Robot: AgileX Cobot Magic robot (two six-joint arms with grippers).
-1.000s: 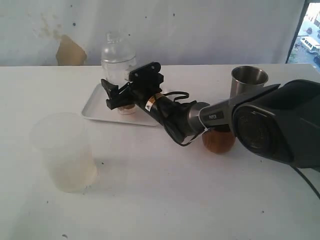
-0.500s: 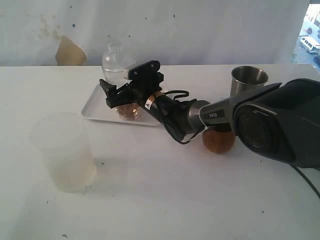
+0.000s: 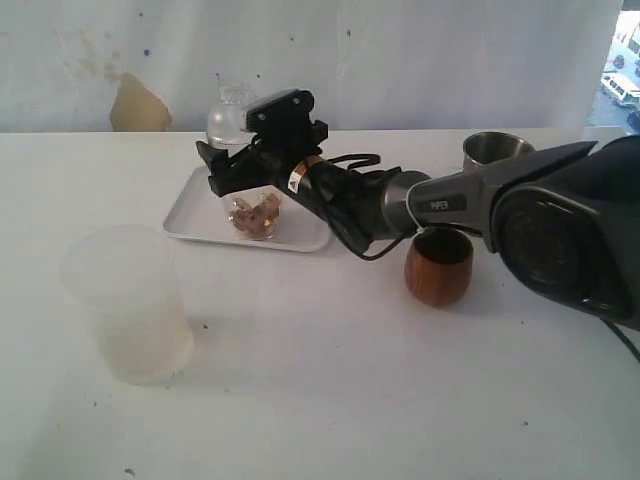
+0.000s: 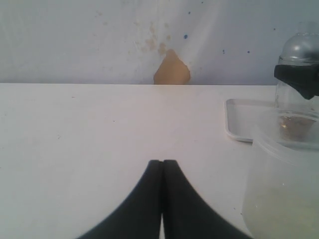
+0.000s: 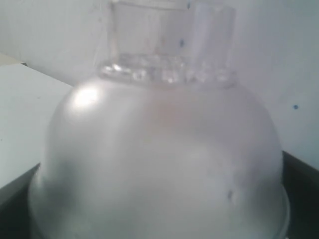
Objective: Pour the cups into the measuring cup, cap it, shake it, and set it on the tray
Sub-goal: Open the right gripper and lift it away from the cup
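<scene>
Now | right end effector [image 3: 232, 165] spread, straddling measuring cup [image 3: 250, 210], middle hidden | left end effector [image 4: 162, 164] clenched, empty

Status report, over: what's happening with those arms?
Left gripper shut. Right gripper straddles capped measuring cup, grip unclear. Cup upright on tray. Frosted cup stands apart.

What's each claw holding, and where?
Cannot be told: right claw straddles the measuring cup just under its lid, contact unclear. Left claw is shut, empty.
</scene>
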